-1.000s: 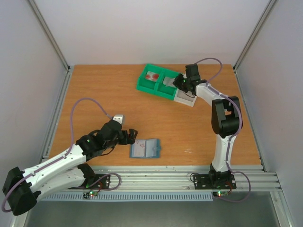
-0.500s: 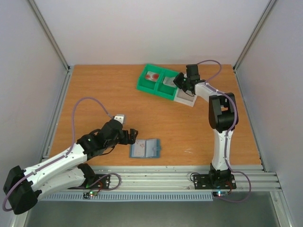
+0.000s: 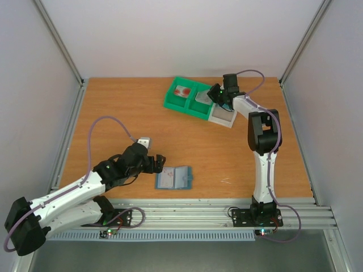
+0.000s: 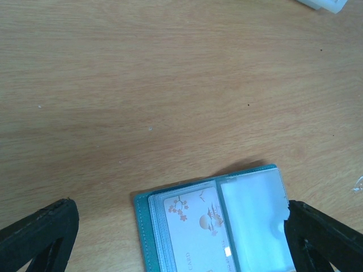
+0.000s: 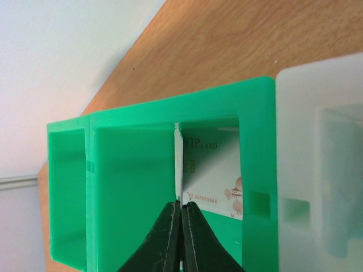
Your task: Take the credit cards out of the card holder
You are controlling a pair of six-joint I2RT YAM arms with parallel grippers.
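Left wrist view: card holder (image 4: 215, 226) lies just ahead of my released left claw (image 4: 180, 205), long axis crosswise; out-of-view right claw clenches a credit card (image 5: 210, 170).

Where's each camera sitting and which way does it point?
Top external: above, behind the bases, looking down on the table; left arm, right arm show.
Left wrist: looks down at the open card holder; open left claw shows.
Right wrist: faces the green tray; right claw shut on a card.
Shared: card holder, top and left-wrist views.
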